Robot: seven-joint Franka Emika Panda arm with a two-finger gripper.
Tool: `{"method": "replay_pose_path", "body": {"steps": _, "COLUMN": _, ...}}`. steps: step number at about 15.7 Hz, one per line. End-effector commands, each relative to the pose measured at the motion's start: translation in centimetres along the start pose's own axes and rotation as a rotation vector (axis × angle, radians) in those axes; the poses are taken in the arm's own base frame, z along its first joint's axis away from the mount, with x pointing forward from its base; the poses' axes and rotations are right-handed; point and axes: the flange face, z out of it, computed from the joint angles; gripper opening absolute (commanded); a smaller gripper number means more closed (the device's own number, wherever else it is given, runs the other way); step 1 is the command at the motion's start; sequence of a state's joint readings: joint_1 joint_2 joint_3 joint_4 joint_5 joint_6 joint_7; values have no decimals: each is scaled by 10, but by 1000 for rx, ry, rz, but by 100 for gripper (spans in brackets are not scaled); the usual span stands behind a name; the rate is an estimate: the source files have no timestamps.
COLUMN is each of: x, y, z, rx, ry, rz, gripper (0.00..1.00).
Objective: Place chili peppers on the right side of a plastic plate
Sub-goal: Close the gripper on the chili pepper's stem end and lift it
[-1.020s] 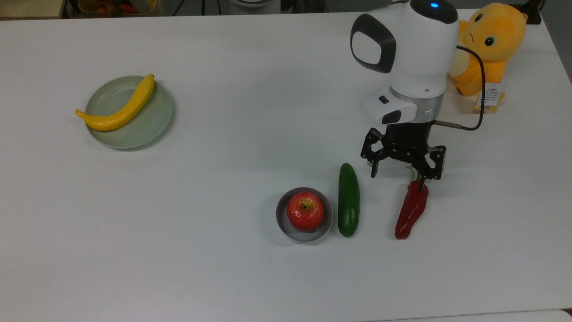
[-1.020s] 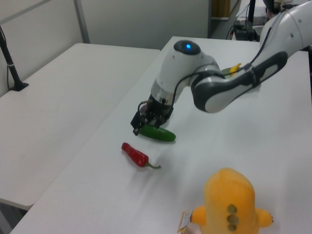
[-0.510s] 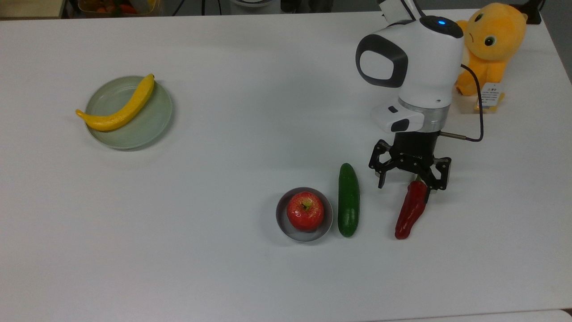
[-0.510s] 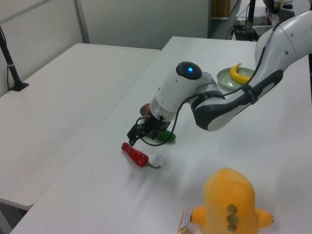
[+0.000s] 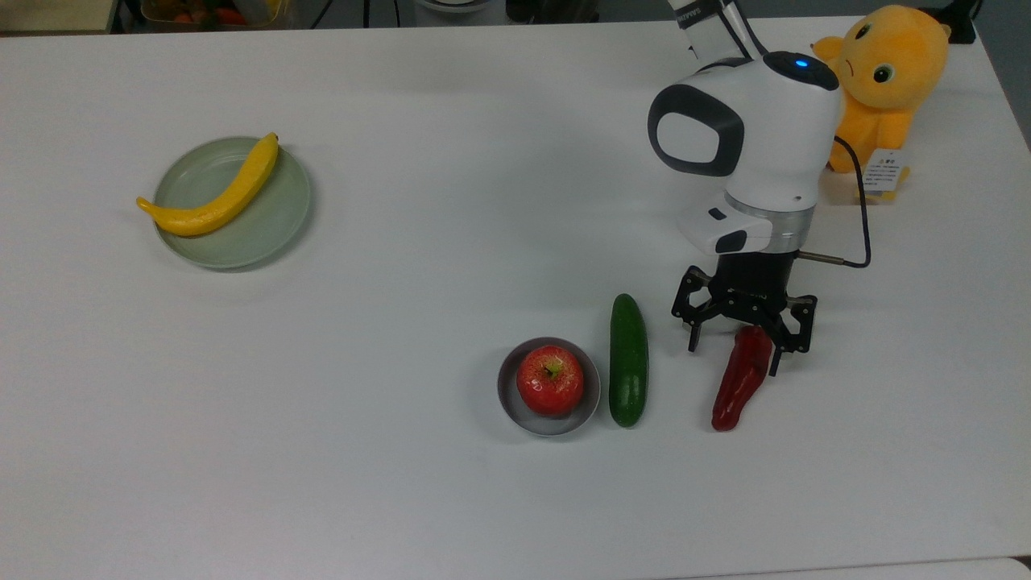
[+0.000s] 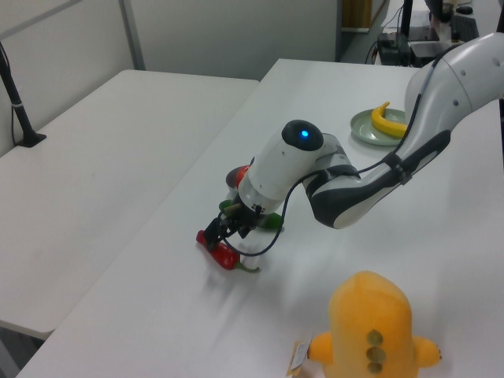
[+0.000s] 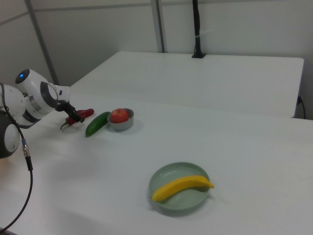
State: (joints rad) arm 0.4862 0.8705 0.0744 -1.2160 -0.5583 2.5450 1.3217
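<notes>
The chili pepper [image 5: 739,380] lies flat on the white table, dark red and glossy, right of the cucumber in the top view. My gripper [image 5: 738,343] is open and low over the pepper's stem end, one finger on each side of it. In the left view the gripper [image 6: 224,234] hangs just above the pepper [image 6: 220,252]. In the right view the pepper [image 7: 85,113] pokes out beside the gripper [image 7: 71,119]. The pale green plastic plate [image 5: 276,222] sits far off at the top view's left, holding a banana [image 5: 214,193].
A dark green cucumber [image 5: 627,360] lies just left of the pepper in the top view, then a grey bowl [image 5: 506,396] holding a red apple [image 5: 550,379]. An orange plush toy [image 5: 881,76] sits at the top view's upper right, behind the arm.
The gripper has come down and shifted toward the pepper, from above its stem to straddling its upper end. The pepper and everything else stayed in place.
</notes>
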Motion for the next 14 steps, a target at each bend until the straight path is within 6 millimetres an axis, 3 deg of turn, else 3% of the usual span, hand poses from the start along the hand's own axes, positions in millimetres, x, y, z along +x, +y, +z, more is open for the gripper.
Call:
{"method": "replay_pose_path", "body": {"steps": 1, "x": -7, "y": -9, "z": 11, "rx": 19, "ry": 34, "rz": -12, "gripper": 100}}
{"method": "replay_pose_path", "body": {"steps": 4, "x": -13, "y": -9, "z": 16, "rx": 11, "ry": 42, "rz": -41, "gripper": 96}}
{"method": "replay_pose_path", "body": {"steps": 6, "x": -14, "y": -9, "z": 15, "rx": 12, "ry": 44, "rz": -46, "gripper": 42}}
{"method": "replay_pose_path", "body": {"steps": 7, "x": -14, "y": -9, "z": 16, "rx": 13, "ry": 48, "rz": -55, "gripper": 22}}
{"method": "replay_pose_path", "body": {"steps": 8, "x": -15, "y": -10, "z": 15, "rx": 24, "ry": 59, "rz": -71, "gripper": 13}}
{"method": "replay_pose_path", "body": {"steps": 14, "x": -21, "y": -13, "z": 10, "rx": 32, "ry": 107, "rz": -177, "gripper": 10}}
